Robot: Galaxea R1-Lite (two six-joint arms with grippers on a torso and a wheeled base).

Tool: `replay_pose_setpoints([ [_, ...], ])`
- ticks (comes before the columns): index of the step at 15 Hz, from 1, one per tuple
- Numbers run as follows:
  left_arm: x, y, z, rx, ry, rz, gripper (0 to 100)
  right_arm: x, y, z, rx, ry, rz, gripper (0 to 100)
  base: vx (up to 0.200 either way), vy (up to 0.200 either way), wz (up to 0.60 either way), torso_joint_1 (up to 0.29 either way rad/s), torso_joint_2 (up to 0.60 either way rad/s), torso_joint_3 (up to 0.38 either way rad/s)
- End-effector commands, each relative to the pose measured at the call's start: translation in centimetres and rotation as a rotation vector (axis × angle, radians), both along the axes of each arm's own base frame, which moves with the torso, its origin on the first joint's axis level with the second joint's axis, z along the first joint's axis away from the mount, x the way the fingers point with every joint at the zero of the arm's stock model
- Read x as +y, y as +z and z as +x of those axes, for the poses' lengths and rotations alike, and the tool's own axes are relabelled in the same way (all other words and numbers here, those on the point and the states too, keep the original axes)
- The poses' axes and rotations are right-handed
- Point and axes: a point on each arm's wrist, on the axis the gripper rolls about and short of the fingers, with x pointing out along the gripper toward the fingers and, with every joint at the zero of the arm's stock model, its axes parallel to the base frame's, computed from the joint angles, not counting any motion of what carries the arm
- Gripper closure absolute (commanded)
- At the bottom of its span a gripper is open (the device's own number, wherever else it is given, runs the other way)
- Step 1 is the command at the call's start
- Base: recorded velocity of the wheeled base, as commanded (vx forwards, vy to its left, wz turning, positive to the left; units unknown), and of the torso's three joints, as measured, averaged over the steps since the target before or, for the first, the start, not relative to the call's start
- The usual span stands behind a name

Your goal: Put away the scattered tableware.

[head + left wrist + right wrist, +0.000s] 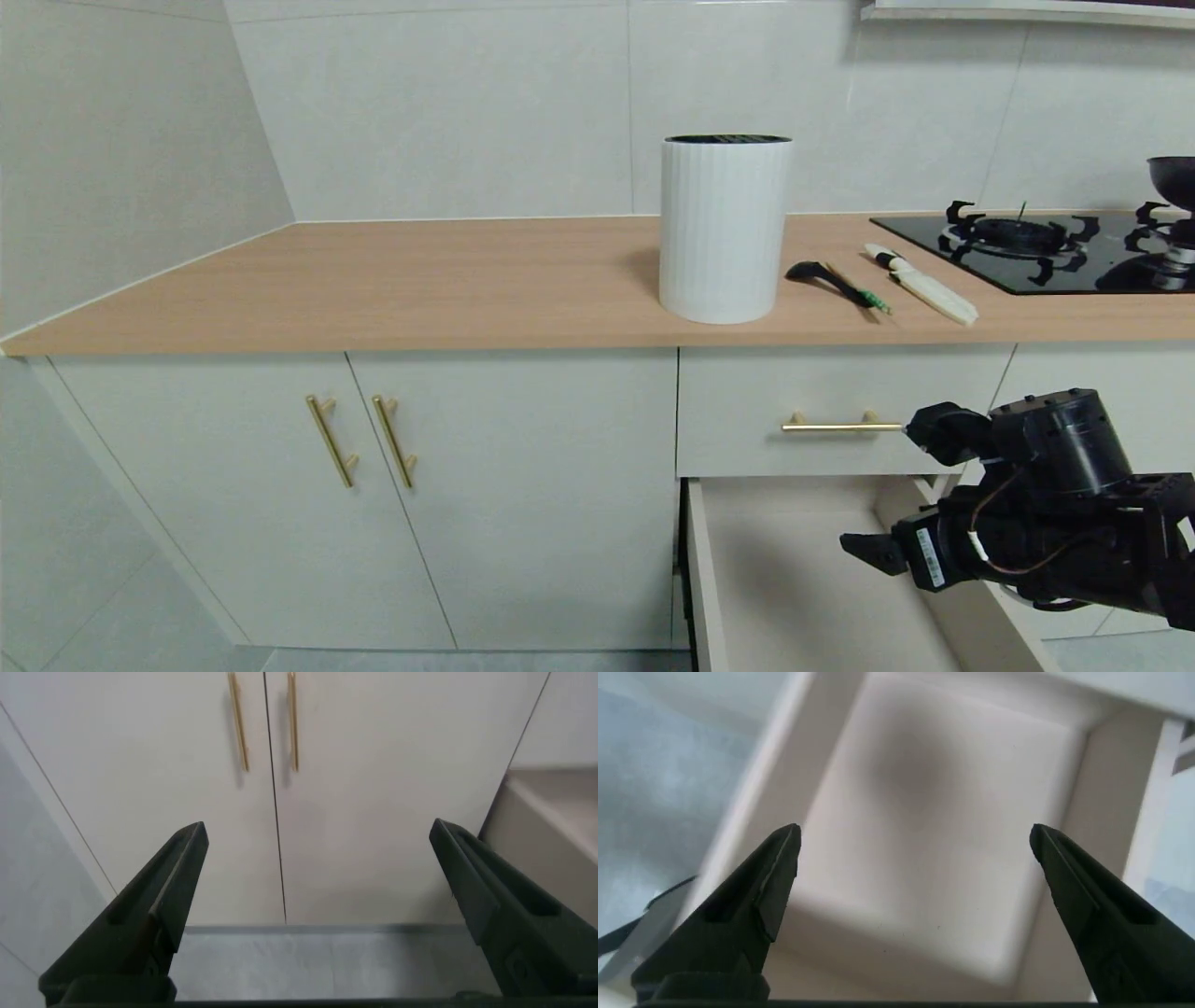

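Wood-topped table (420,280) carried a black spoon (822,274) and white knife (920,285) beside a white holder (724,229). I saw my right hand (887,490) wide open, empty, over the open drawer (784,579); left hand (313,840) likewise.

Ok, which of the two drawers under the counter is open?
The lower drawer: it is pulled out, with its bare inside showing. The upper drawer right above it, with the gold handle, is shut.

Spoon (810,272) and knife (924,286) right of holder (721,229), drawer (794,579) below counter (420,280)
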Motion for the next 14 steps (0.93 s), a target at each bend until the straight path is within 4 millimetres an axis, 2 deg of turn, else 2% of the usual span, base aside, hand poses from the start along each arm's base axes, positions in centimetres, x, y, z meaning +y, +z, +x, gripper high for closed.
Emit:
replay_pose_setpoints([
  [1,0.0,0.0,0.0,0.0,0.001,0.0,0,0.0,0.0,0.0,0.001,0.002,-0.002,0,0.0,0.0,0.0,0.168,-0.46,-0.3],
  [7,0.0,0.0,0.0,0.0,0.001,0.0,0,0.0,-0.1,0.0,0.004,0.003,-0.004,0,0.0,0.0,0.0,0.182,-0.47,-0.297],
  [10,0.0,0.0,0.0,0.0,0.001,0.0,0,0.0,0.3,-0.1,-0.016,0.0,0.0,0,0.0,0.0,0.0,0.074,-0.18,-0.113],
  [11,0.0,0.0,0.0,0.0,0.001,0.0,0,0.1,1.0,0.2,-0.043,-0.006,0.006,0,0.0,0.0,0.0,0.027,-0.05,-0.046],
  [12,0.0,0.0,0.0,0.0,0.001,0.0,0,0.2,3.0,0.9,-0.125,-0.049,0.011,0,0.0,0.0,0.0,0.066,-0.02,-0.017],
  [13,0.0,0.0,0.0,0.0,0.001,0.0,0,0.4,3.8,1.4,-0.153,-0.064,0.012,0,0.0,0.0,0.0,0.0,0.0,0.0],
  [14,0.0,0.0,0.0,0.0,0.001,0.0,0,0.1,6.6,3.0,-0.206,-0.118,0.017,0,0.0,0.0,0.0,0.0,0.0,0.0],
])
